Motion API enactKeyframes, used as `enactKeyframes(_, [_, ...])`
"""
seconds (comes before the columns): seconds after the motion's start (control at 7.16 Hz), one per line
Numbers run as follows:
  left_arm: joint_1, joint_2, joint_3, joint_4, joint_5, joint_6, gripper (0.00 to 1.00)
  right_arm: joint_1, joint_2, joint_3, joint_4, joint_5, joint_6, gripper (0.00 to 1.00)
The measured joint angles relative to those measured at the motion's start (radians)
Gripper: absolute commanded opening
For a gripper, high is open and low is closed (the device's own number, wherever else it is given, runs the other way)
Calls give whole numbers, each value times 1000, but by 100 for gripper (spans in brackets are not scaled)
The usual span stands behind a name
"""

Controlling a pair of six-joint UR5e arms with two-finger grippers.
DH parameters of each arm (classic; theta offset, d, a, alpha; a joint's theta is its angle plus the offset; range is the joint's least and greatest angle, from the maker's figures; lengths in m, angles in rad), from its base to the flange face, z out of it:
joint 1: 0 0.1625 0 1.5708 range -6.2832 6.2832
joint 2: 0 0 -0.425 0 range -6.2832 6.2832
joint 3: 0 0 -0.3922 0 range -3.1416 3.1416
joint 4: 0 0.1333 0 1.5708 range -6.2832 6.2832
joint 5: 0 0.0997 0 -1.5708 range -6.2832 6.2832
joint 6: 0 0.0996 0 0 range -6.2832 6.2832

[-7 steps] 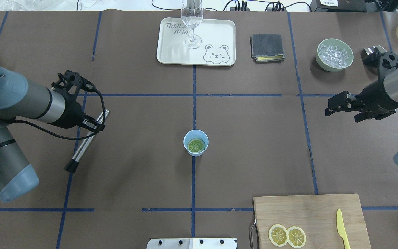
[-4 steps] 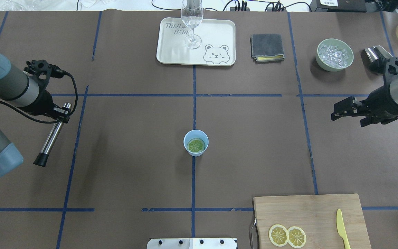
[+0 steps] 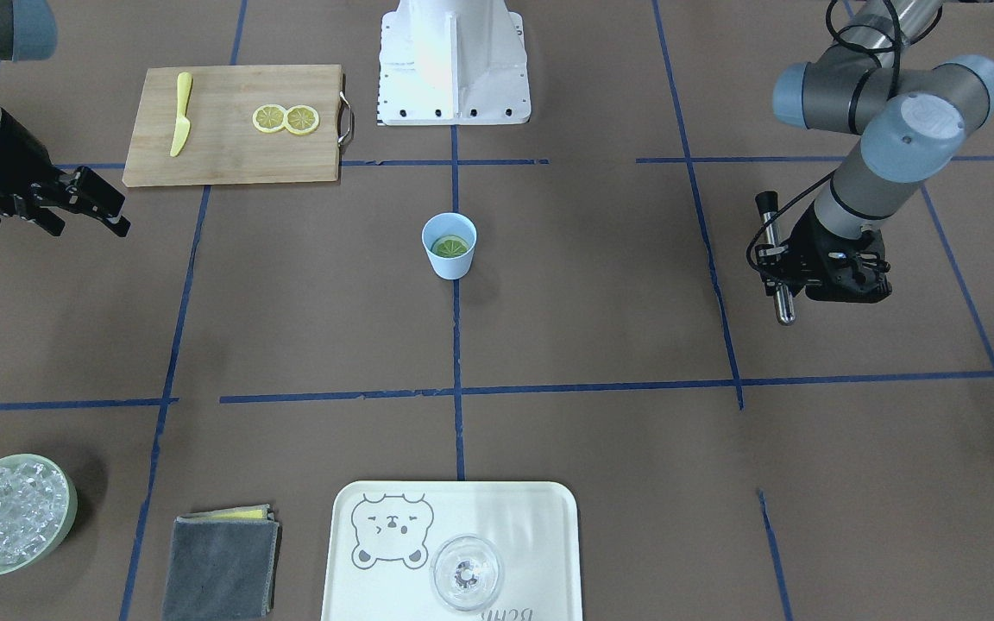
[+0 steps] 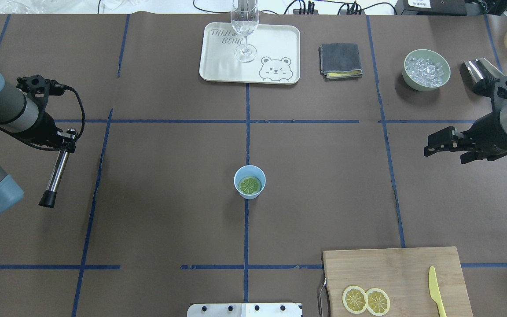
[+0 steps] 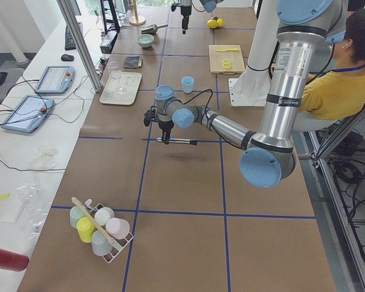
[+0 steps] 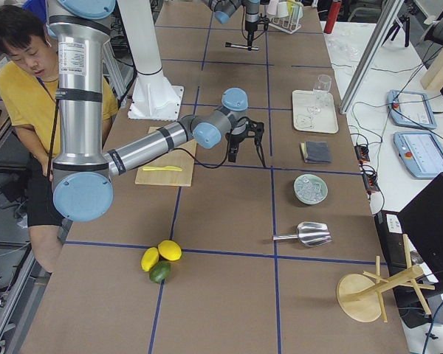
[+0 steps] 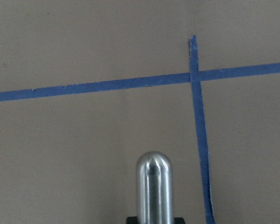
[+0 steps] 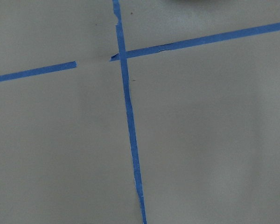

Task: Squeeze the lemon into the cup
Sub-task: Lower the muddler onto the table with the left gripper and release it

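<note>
The pale blue cup (image 4: 249,194) stands at the table's middle with one lemon slice (image 4: 250,185) lying flat inside it; it also shows in the front view (image 3: 449,261). Two more lemon slices (image 4: 354,299) (image 4: 378,301) lie side by side on the wooden cutting board (image 4: 390,268). My left gripper (image 4: 65,141) is far to the cup's left, shut on a metal rod (image 4: 55,174) with a black tip. The rod's rounded end shows in the left wrist view (image 7: 153,186). My right gripper (image 4: 431,143) hangs open and empty far to the cup's right.
A yellow knife (image 4: 435,290) lies on the board's right side. At the far edge are a cream tray (image 4: 275,39) with a clear stemmed glass (image 4: 244,26), a grey cloth (image 4: 340,60), a green bowl of ice (image 4: 426,69) and a metal scoop (image 4: 478,68).
My left arm has drawn back to the left with the rod, away from the cup. My right arm has moved slightly right. The cup and slices have not moved.
</note>
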Motion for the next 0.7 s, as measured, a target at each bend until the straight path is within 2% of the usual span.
enactKeyframes(0.7, [3, 55, 67, -56, -68, -87, 0, 1, -1, 7, 0, 6, 2, 100])
